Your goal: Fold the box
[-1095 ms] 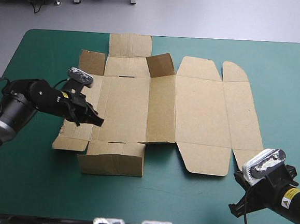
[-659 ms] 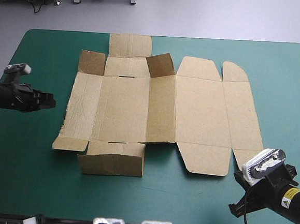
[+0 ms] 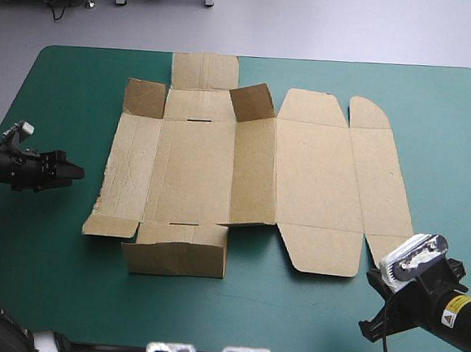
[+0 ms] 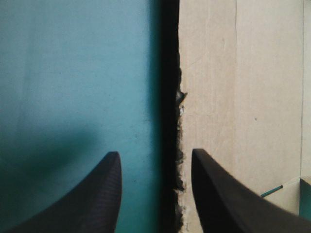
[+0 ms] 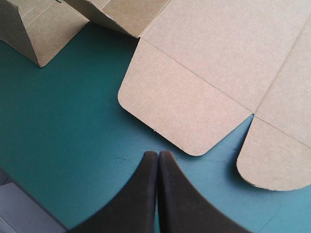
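Teal-green cover (image 3: 48,275) under brown box (image 3: 301,173), left fingers (image 4: 97,199) parted near its edge, right fingers (image 5: 143,194) together, empty

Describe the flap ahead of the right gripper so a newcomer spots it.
The brown box lies on the teal-green table. Along its near edge, ahead of the right gripper, lies the flap: flat with rounded corners, wider than the small tab beside it.

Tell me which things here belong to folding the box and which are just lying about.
For the job:
brown box, mostly flat
left gripper, open at its edge
right gripper, shut

Just there:
teal-green cover underneath
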